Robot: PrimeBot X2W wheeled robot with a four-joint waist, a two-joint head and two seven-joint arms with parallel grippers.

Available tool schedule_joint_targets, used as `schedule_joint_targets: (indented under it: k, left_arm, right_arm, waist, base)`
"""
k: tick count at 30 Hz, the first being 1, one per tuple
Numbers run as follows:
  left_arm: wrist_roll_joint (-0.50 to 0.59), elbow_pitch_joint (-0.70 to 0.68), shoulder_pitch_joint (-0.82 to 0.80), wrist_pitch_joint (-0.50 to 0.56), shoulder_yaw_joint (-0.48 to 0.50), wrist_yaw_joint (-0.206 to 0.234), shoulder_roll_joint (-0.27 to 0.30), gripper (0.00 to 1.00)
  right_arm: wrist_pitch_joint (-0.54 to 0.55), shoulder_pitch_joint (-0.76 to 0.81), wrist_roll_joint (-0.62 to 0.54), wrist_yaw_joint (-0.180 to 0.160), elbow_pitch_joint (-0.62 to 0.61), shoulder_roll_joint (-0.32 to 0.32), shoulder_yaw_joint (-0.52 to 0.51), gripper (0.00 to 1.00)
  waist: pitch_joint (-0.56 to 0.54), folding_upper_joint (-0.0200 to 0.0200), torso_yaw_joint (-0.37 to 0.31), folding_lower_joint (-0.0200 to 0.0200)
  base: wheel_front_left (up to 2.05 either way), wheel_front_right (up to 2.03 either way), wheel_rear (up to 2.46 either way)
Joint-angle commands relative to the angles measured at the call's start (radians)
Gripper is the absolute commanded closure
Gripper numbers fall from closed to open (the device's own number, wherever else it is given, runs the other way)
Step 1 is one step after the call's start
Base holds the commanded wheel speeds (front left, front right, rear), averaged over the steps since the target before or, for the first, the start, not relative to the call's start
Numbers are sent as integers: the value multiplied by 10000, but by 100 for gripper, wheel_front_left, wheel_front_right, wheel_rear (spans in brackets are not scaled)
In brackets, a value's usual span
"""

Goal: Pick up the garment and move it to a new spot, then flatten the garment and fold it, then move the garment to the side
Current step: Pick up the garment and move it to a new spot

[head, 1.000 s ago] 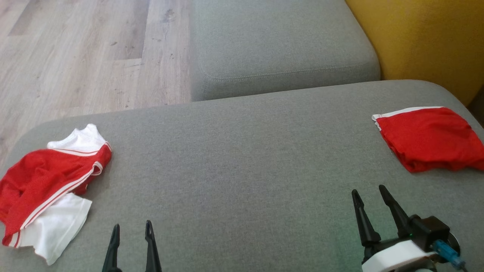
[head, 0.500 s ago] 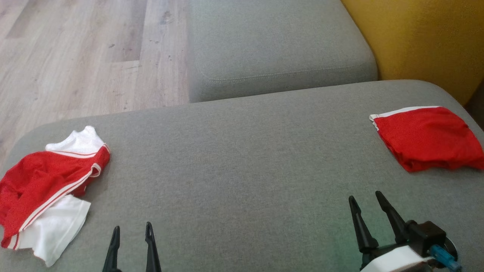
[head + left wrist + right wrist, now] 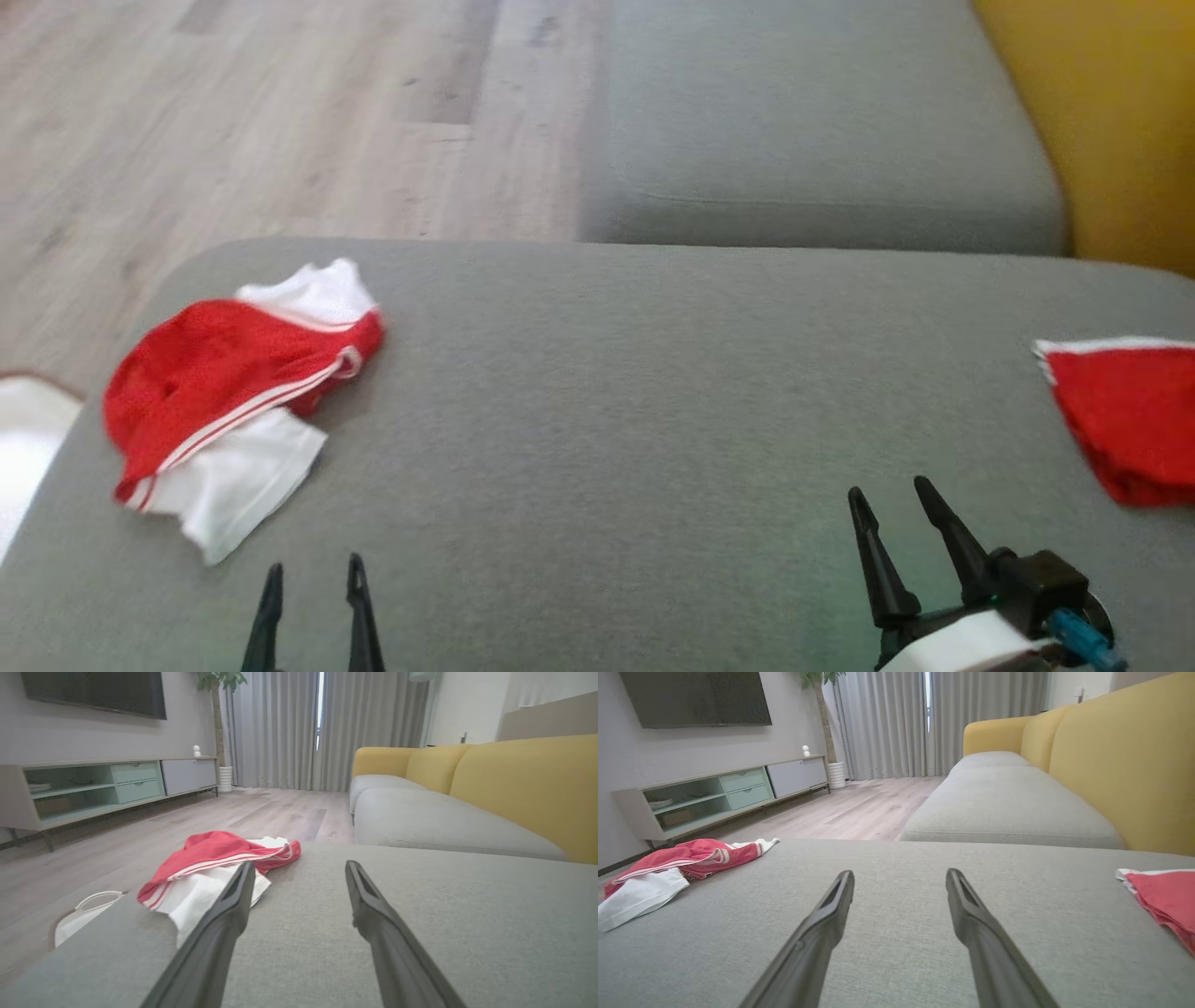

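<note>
**Ana:** Two garments lay on the grey seat cushion (image 3: 607,448). Which one belonged to the job?

**Ben:** By my reading, the crumpled red-and-white garment (image 3: 224,401) near the cushion's left end. It lay bunched, with white cloth poking out above and below the red. The folded red piece (image 3: 1120,420) at the right edge lay flat and squared, so it looked finished and set aside.

**Ana:** How far along, then?

**Ben:** For the crumpled one, nothing looked done. Picking up, moving, flattening, folding and setting aside were all left, I judged.

**Ana:** And the claws?

**Ben:** The left claw (image 3: 314,563) stood wide and empty, low over the cushion, near the garment's lower white corner but apart from it. The right claw (image 3: 888,486) was equally wide and empty, with bare cushion between it and the folded red piece.

**Ana:** What did each camera add?

**Ben:** The head view gave both garments at once, well apart. The left wrist view put the crumpled garment just ahead and left of its fingers. It also made out a white bag-like thing (image 3: 86,907) on the wooden floor (image 3: 261,812) beside the cushion's corner. Both wrist views took in the room: TV cabinet (image 3: 714,793), curtains (image 3: 887,723) and yellow sofa back (image 3: 1120,765).
</note>
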Motion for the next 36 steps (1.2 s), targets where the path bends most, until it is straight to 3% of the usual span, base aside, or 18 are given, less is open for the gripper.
schedule_joint_targets:
  k: [1,10,20,23,28,33,35,36]
  left_arm:
    - [84,-340,-200,-51,421,-4,-45,0]
    - [267,-491,19,-51,814,-65,-45,0]
    - [582,-980,-573,-51,1286,-241,166,0]
    - [788,-1332,-1195,-51,1295,-216,251,0]
    - [878,-1487,-3199,-51,1243,-552,601,0]
    - [885,-766,-5284,196,1067,-902,834,0]
    - [772,252,-7089,912,1041,-1163,1003,0]
    - [772,252,-7089,912,1041,-1163,1003,0]
  right_arm:
    - [-118,-175,-11,35,-294,26,164,0]
    - [-118,-214,-21,35,-274,238,131,0]
    - [-118,-199,-2,35,-415,113,83,0]
    - [-118,-216,4,35,-548,-38,-23,0]
    - [-118,-628,-57,35,-935,-629,-117,0]
    - [-118,-1105,-98,35,-1263,-1257,-145,0]
    - [-118,-1485,-91,35,-1515,-1773,-193,0]
    - [-118,-1485,-91,35,-1515,-1773,-193,0]
  waist:
    - [17,-1,731,0]
    - [38,-1,1800,0]
    - [606,-1,1896,0]
    - [1068,-1,1916,0]
    - [2500,-1,1971,0]
    - [3662,-1,2015,0]
    - [4465,-1,1993,0]
    - [4465,-1,1993,0]
  base:
    - [0,0,0]
    - [0,0,0]
    - [0,0,0]
    - [0,0,0]
    - [0,0,0]
    - [0,0,0]
    - [0,0,0]
    - [0,0,0]
